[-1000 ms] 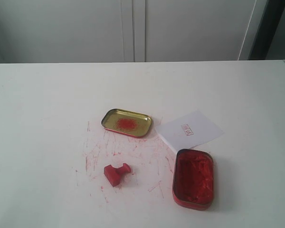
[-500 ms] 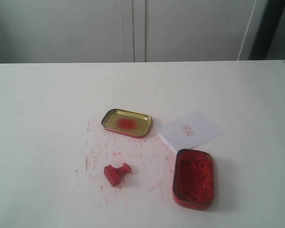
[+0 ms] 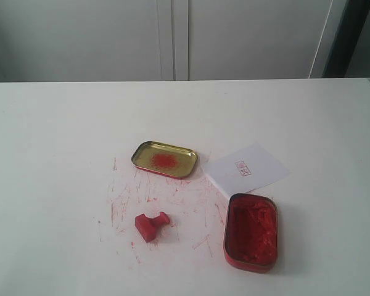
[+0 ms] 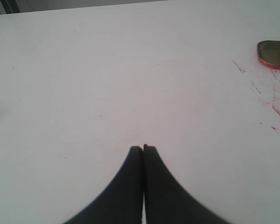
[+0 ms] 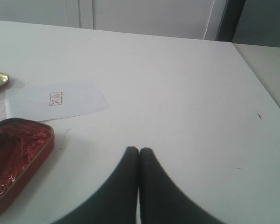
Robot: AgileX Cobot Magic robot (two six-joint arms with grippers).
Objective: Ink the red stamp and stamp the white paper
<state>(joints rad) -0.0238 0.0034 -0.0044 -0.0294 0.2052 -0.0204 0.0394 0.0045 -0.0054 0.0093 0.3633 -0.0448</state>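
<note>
The small red stamp (image 3: 152,226) lies on its side on the white tabletop, among red scratch marks, left of the ink tin. The white paper (image 3: 246,169) (image 5: 56,100) lies flat behind the tin and bears a small red print. The oblong red ink-filled tin (image 3: 251,231) (image 5: 14,154) stands open at the front right. My left gripper (image 4: 143,148) is shut with nothing in it, over bare table. Also shut and empty, my right gripper (image 5: 139,150) hangs to the right of the tin. Neither gripper shows in the exterior view.
A gold-coloured shallow tin lid (image 3: 164,159) (image 4: 274,53) with a red smear inside sits behind the stamp, left of the paper. Red scratch marks (image 3: 172,203) cover the tabletop between lid, stamp and tin. White cabinet doors (image 3: 172,37) rise behind the table's far edge.
</note>
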